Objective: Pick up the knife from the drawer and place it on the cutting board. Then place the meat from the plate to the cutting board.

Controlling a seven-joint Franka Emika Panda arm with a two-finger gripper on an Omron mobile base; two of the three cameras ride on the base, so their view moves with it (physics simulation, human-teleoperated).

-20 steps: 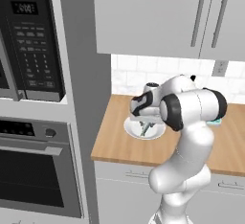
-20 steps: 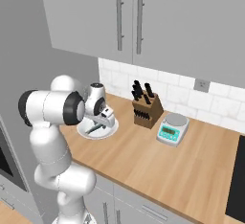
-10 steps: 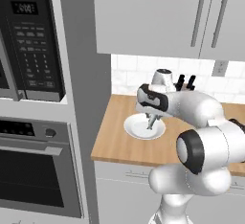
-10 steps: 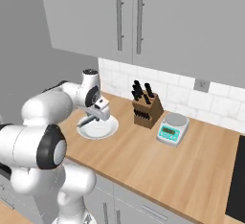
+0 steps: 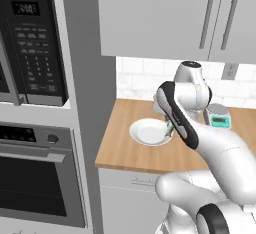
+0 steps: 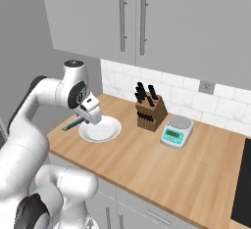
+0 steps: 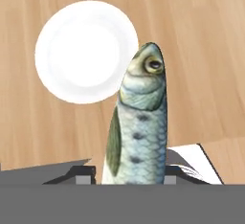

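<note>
In the hand view the fish [image 7: 139, 127], the task's meat, rises from the bottom centre with its tail cut off between the tool's [image 7: 129, 177] fingers, which pinch it; the fingertips themselves are hard to make out. Upper left there, the white plate [image 7: 86, 50] lies bare on the wooden bench [image 7: 201, 65]. In the right base view the fish [image 6: 74, 124] hangs left of centre, beside the plate [image 6: 100, 129], near the bench's left edge. Open bench spreads lower right, past the knife block [image 6: 148, 111] and scale [image 6: 176, 131].

White arm folded forward and bent sharply, end effector [image 6: 84, 118] angled downward, clamped on the meat [image 7: 139, 129]
</note>
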